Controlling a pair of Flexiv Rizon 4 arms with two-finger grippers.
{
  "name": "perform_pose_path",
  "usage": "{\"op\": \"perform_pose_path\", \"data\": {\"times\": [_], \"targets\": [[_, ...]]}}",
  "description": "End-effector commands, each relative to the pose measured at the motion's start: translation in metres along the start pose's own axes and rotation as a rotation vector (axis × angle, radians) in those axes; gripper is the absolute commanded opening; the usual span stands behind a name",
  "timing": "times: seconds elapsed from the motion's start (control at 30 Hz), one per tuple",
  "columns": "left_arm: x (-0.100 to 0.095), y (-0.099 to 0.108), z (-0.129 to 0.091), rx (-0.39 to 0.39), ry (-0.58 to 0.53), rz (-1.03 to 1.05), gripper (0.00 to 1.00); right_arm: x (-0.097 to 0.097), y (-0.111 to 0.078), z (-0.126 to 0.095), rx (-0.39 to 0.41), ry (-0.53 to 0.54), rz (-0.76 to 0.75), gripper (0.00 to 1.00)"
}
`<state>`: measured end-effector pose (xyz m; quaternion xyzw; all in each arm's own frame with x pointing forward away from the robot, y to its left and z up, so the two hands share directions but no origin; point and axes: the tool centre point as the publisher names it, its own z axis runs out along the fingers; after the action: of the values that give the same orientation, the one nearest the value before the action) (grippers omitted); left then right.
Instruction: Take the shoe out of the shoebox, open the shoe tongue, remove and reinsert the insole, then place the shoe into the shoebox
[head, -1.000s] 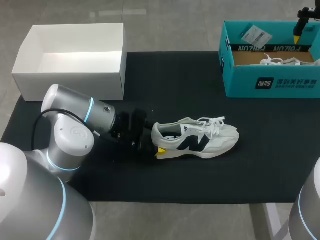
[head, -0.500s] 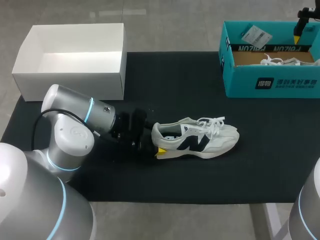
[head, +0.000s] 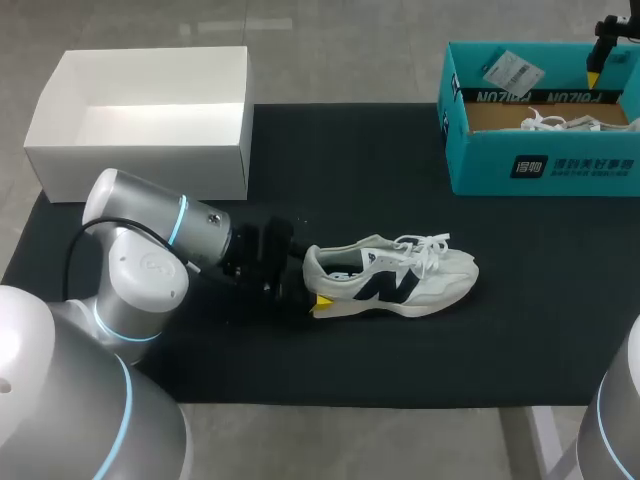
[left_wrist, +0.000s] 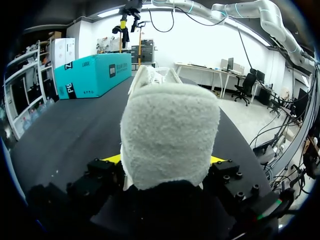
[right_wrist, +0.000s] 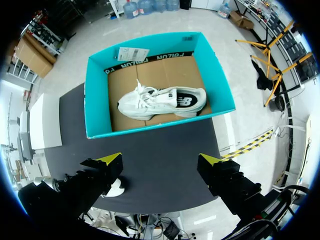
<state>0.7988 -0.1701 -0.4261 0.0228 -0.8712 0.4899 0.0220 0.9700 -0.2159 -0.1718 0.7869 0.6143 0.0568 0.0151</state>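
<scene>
A white sneaker (head: 392, 276) with a dark side logo lies on its sole on the black mat (head: 350, 170), toe to the right. My left gripper (head: 309, 287) is at its heel. In the left wrist view the fuzzy grey heel (left_wrist: 169, 137) fills the gap between the yellow fingertips (left_wrist: 112, 159), which press it from both sides. The teal shoebox (head: 470, 150) stands at the back right with a second white shoe (right_wrist: 162, 101) inside. My right gripper (right_wrist: 160, 160) hangs open, high above that box.
An empty white box (head: 150, 160) stands at the mat's back left corner. A paper tag (head: 511, 71) lies inside the teal box by its far wall. Bare mat stretches between the two boxes and in front of the sneaker.
</scene>
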Motion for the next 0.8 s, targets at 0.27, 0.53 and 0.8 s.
{"op": "perform_pose_path", "data": {"times": [0.27, 0.53, 0.8], "targets": [[0.000, 0.000, 0.001, -0.005, 0.001, -0.001, 0.00, 0.071, -0.071, 0.010, -0.024, -0.079, 0.048, 1.00], [0.000, 0.000, 0.001, -0.005, 0.001, -0.001, 0.00, 0.135, -0.125, 0.023, -0.039, -0.110, -0.013, 1.00], [0.000, 0.000, 0.001, -0.005, 0.001, -0.001, 0.00, 0.184, -0.165, 0.037, -0.008, -0.117, -0.018, 1.00]]}}
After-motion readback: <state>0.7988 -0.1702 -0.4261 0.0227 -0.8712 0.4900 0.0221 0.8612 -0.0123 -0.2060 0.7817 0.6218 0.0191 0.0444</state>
